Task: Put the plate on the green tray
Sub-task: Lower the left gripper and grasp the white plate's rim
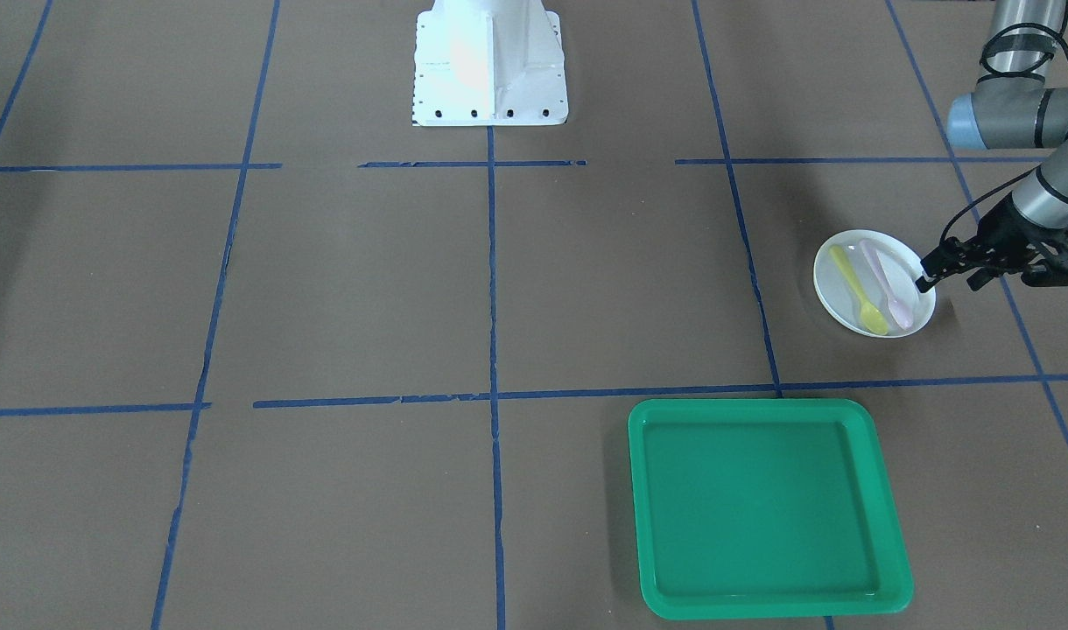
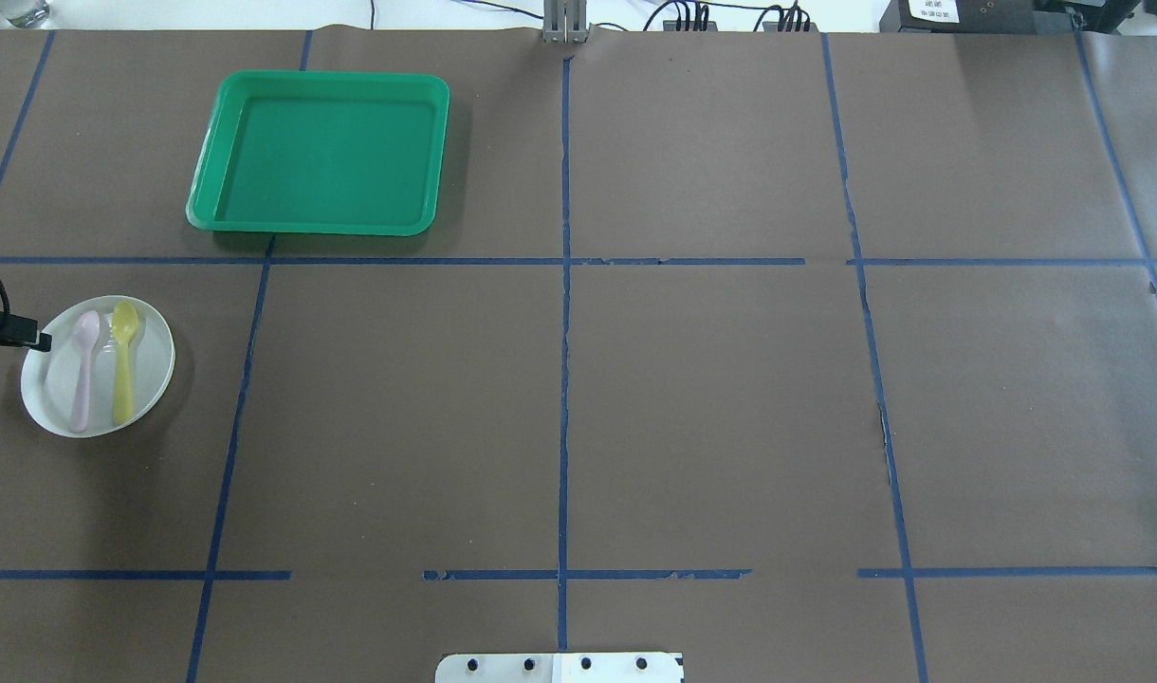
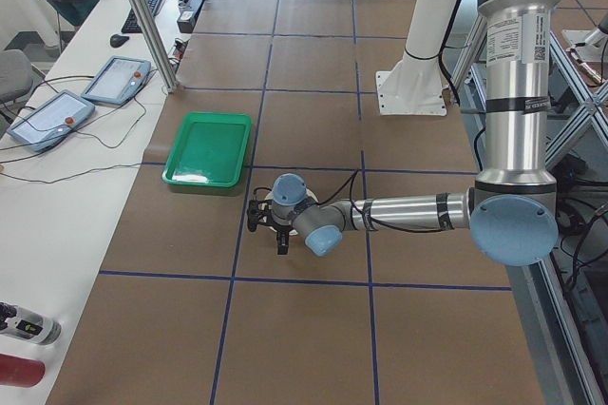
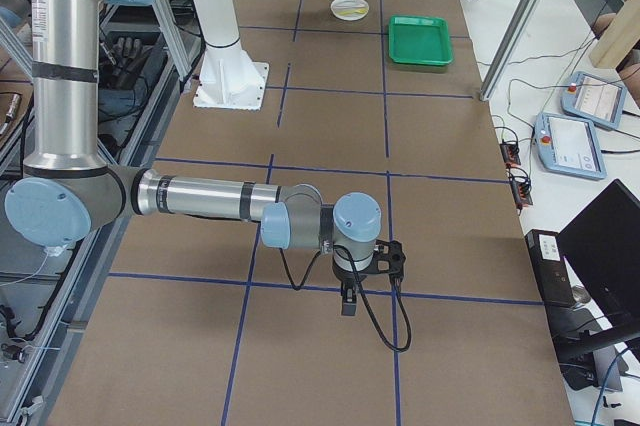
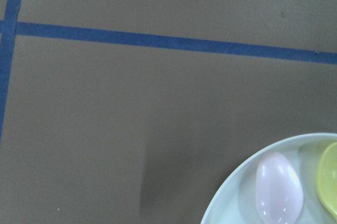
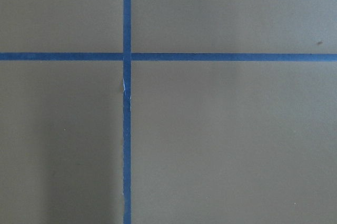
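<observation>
Where the blue tape lines cross the brown tabletop [image 1: 368,289], one plate [image 1: 853,293], small, round and white, lying flat and well apart from the one green tray [image 1: 766,507]. In the front-facing view, up and to the right of the green tray, across a tape line from it; in the overhead view, below and to the left of it. Not on the green tray, whose floor lies bare.

On the plate, two spoons side by side, bowls pointing the same way: one yellow spoon [image 1: 860,291] and one pink spoon [image 1: 886,283], the yellow one on the side nearer the green tray's half of the tabletop.

At the plate's rim on the side away from the green tray, one left end effector [image 1: 923,280], black, fingertip down at the rim beside the pink spoon. The fingers do not pinch the rim but merely stand at it, the gap between them wide open.

Far from the green tray, at the other end of the tabletop, one right end effector [image 4: 348,298], pointing down over a tape line. Seen only in the side view, so cannot tell whether open or closed. Nothing visible in it.

One white robot base [image 1: 488,61] at the tabletop's edge opposite the green tray.
</observation>
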Motion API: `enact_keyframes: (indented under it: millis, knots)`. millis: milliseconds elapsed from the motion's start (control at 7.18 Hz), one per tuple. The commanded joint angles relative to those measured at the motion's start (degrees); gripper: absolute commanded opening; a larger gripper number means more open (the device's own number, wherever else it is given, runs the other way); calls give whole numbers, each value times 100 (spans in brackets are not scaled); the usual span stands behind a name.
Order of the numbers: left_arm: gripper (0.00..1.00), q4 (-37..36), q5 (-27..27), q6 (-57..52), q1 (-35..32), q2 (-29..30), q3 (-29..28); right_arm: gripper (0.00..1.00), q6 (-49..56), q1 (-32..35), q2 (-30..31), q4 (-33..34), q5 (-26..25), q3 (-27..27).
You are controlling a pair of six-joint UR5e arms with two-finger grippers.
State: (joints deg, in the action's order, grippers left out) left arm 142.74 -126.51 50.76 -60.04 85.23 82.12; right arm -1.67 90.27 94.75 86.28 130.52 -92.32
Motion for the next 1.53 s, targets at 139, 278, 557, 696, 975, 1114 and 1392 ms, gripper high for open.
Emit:
enact_keyframes:
  millis: [139, 278, 557, 696, 975, 1114, 1392]
  knots:
    - [100, 70, 12, 12, 247, -41, 15, 100, 0, 0, 0, -6, 0, -5]
    - [100, 78, 21, 21, 369, -41, 23, 100, 0, 0, 0, 2, 0, 4]
    - [67, 78, 21, 12, 379, -41, 41, 100, 0, 0, 0, 2, 0, 4]
    - [40, 87, 21, -5, 379, -50, 41, 100, 0, 0, 0, 3, 0, -5]
    - [3, 87, 21, -66, 362, -67, 93, 100, 0, 0, 0, -6, 0, 4]
    - [0, 87, 3, -75, 344, -137, 190, 100, 0, 0, 0, 2, 0, -5]
    - [0, 70, -67, -224, 344, -391, 497, 100, 0, 0, 0, 3, 0, 4]
